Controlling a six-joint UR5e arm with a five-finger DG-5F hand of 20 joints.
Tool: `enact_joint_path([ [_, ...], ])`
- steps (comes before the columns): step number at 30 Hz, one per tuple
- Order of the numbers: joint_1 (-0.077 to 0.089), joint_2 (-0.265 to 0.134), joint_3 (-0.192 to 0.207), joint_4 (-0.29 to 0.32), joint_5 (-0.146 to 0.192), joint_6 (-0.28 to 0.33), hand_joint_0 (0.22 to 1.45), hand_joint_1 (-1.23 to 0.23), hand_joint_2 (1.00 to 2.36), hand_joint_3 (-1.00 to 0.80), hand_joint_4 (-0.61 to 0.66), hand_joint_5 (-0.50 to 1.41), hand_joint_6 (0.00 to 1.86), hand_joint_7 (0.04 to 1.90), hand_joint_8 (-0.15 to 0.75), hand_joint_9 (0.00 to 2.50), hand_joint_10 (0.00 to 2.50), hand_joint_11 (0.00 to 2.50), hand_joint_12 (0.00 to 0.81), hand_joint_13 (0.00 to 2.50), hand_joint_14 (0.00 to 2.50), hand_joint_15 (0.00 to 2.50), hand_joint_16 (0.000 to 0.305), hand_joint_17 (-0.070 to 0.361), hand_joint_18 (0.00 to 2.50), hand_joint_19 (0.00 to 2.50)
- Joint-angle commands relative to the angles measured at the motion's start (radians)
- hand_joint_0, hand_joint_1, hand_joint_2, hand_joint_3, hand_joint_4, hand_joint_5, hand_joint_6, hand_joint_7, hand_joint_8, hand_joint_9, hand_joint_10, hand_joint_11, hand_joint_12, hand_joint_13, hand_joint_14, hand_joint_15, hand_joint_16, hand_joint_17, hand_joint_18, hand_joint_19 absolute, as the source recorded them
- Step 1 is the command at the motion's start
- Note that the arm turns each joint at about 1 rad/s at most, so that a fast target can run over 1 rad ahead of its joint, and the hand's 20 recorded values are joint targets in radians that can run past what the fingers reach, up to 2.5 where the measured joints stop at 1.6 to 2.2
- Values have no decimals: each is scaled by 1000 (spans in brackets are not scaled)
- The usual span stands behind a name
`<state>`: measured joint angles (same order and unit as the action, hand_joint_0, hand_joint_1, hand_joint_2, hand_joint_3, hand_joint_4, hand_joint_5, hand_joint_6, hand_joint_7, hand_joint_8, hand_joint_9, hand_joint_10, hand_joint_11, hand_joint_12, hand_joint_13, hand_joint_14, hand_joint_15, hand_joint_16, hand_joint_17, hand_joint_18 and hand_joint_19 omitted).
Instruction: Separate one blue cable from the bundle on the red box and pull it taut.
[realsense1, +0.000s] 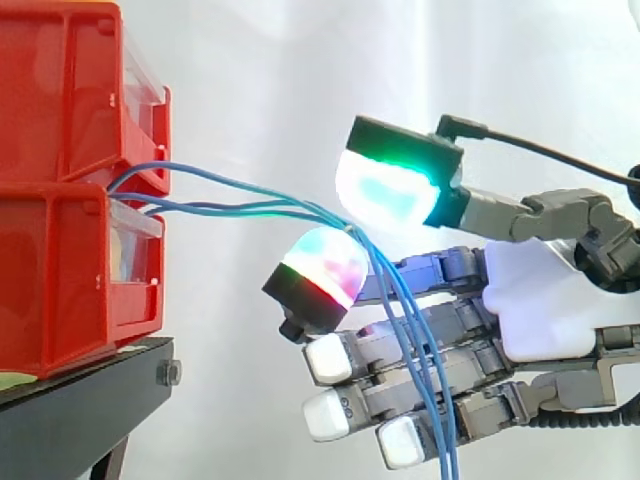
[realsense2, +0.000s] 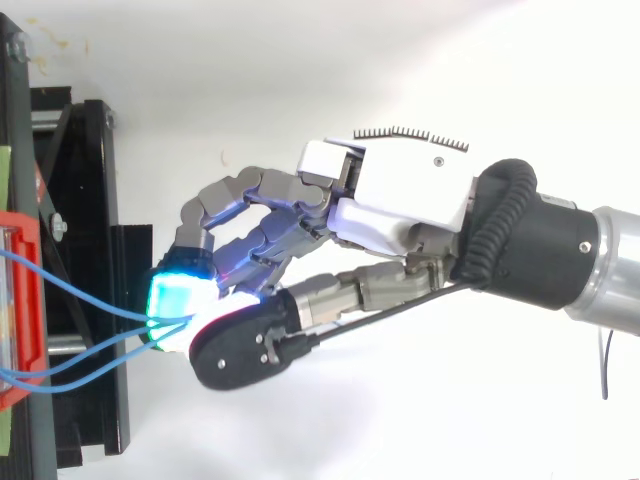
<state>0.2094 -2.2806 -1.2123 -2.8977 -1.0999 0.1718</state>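
Several thin blue cables (realsense1: 230, 190) leave the gap between the two stacked red bins (realsense1: 60, 270) and run right, slightly downward, to my hand (realsense1: 550, 300). They meet at one spot between a green-white glowing pad (realsense1: 385, 190) above and a multicoloured pad (realsense1: 325, 262) below, which close on them. From there the cables drop in front of the other, straight fingers to the bottom edge. In the top view the blue cables (realsense2: 90, 300) fan out from the red bin (realsense2: 18, 300) and converge at the pinching pads of the hand (realsense2: 400, 200).
The red bins stand on a black stand (realsense1: 80, 410) at the left, with a white curtain behind. The arm comes in from the right. A black frame (realsense2: 90, 250) lies beneath the cables in the top view.
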Motion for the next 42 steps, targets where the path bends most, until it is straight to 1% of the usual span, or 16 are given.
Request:
enact_joint_path([
  [1,1,1,0,0,0,0,471,-543,1000,-500,81,-185,889,903,324,848,9,577,355,745,10,376,48,108,783,479],
  [3,1,0,0,0,0,0,469,-527,1000,-500,81,-182,887,916,329,862,9,572,359,748,10,376,48,108,780,487],
  [5,-1,0,0,-1,0,0,553,-589,1000,-500,62,-182,882,967,306,856,13,591,334,732,11,385,43,96,732,525],
  [6,1,0,0,-1,0,0,570,-615,1000,-486,62,-182,882,974,302,861,11,592,329,730,13,382,42,94,727,529],
  [8,1,0,0,-1,0,0,587,-690,1008,-344,47,-180,886,980,311,869,11,594,334,748,11,389,43,97,762,507],
  [9,1,0,5,-1,0,0,587,-693,1008,-335,41,-180,887,981,309,870,12,587,334,750,11,386,43,97,763,508],
  [11,-1,0,5,-3,0,0,599,-745,1010,-243,37,-184,899,959,321,875,10,596,344,766,10,378,46,103,793,488],
  [15,1,0,7,-5,0,0,634,-804,1012,-145,-39,-199,915,937,308,862,11,595,337,772,11,377,44,100,810,477],
  [19,1,0,7,-6,0,0,658,-815,1013,-199,-83,-207,912,909,284,839,11,602,314,766,11,378,40,91,791,487],
  [26,-1,0,7,-9,0,0,722,-879,1013,-284,-159,-211,905,890,263,832,11,607,304,770,12,380,38,85,808,460],
  [31,1,0,7,-12,0,0,776,-900,1008,-377,-198,-211,899,922,259,831,13,600,303,780,13,375,36,82,807,459],
  [32,1,0,7,-14,-2,0,795,-896,1005,-433,-186,-210,898,952,258,839,11,609,301,784,12,378,36,81,814,461],
  [34,-1,0,7,-17,-2,0,811,-895,1002,-471,-179,-207,899,969,256,844,11,611,300,788,13,378,36,81,821,459],
  [39,-1,1,7,-20,-2,0,825,-885,1000,-500,-143,-205,900,948,259,849,11,608,300,795,12,389,35,80,819,475],
  [41,-1,1,5,-20,-2,2,804,-897,1000,-500,-73,-202,898,928,257,855,13,617,301,806,12,387,36,80,838,456],
  [42,-1,0,7,-20,-2,2,801,-899,1000,-500,-66,-201,897,927,258,855,13,615,303,806,12,385,36,80,839,462],
])
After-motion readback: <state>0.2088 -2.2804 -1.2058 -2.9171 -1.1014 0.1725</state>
